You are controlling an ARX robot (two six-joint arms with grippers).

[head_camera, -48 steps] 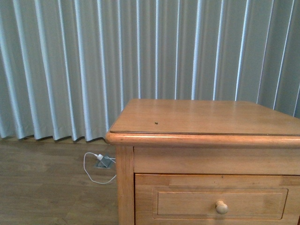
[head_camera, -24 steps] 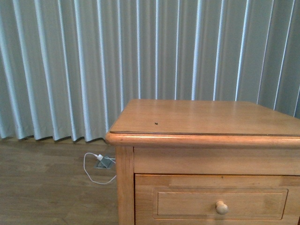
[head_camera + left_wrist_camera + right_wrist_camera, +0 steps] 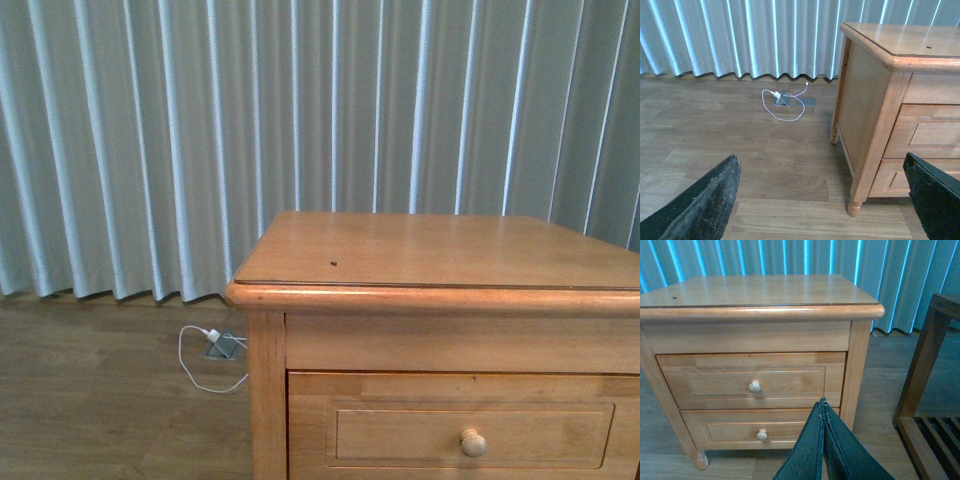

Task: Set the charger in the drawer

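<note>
honey wood drawer (image 3: pixel 752 381), pale knob (image 3: pixel 755 386)

Left gripper (image 3: pixel 822 200): jaws spread wide, dark fingers (image 3: pixel 702 202) at opposite edges of its wrist view, nothing between them. Right gripper (image 3: pixel 822 407): fingers pressed together tip to tip, nothing held. Neither arm appears in the front view (both sit below or behind that camera's field).

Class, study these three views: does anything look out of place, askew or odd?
Little stands out. A white plug with its white cable sits in the floor socket by the curtain, and a small dark speck marks the nightstand top. Both drawers sit shut and straight.
</note>
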